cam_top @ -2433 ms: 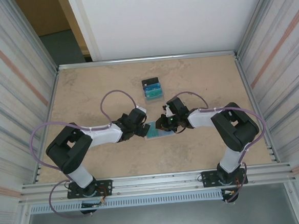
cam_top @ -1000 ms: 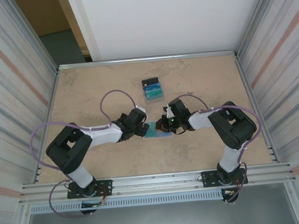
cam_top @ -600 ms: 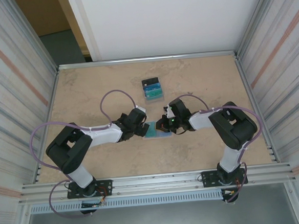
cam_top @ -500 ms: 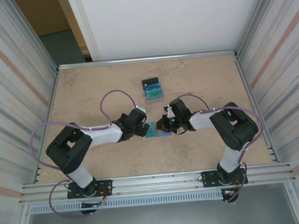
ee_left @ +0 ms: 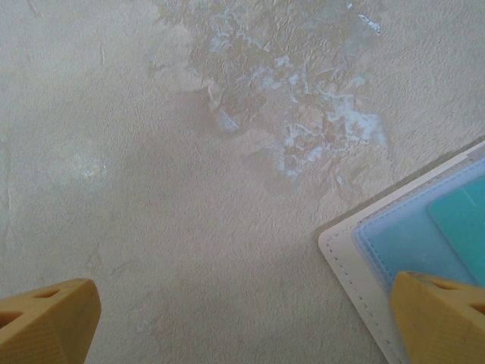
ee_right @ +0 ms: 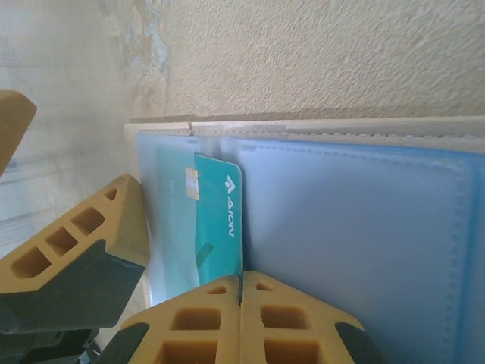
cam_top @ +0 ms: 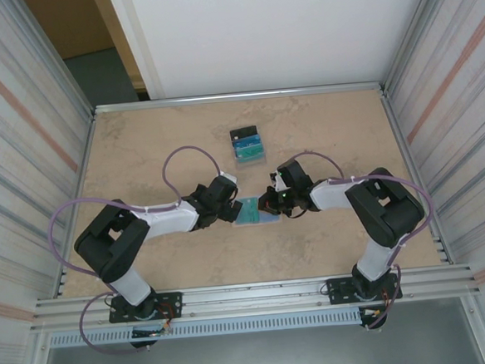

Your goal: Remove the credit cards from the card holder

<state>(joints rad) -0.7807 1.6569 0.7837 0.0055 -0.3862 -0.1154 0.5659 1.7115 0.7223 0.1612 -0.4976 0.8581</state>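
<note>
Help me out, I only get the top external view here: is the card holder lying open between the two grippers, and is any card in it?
Observer: Yes, it is open. The right wrist view shows the card holder with its pale blue inside up and a teal card marked AION partly in a pocket.
Operator: Is the right gripper holding that card?
Observer: The right gripper is shut, tips together at the card's edge. I cannot tell whether the card is pinched.
Operator: And the left one?
Observer: In the left wrist view the left gripper is wide open, with one finger over the holder's corner.
</note>
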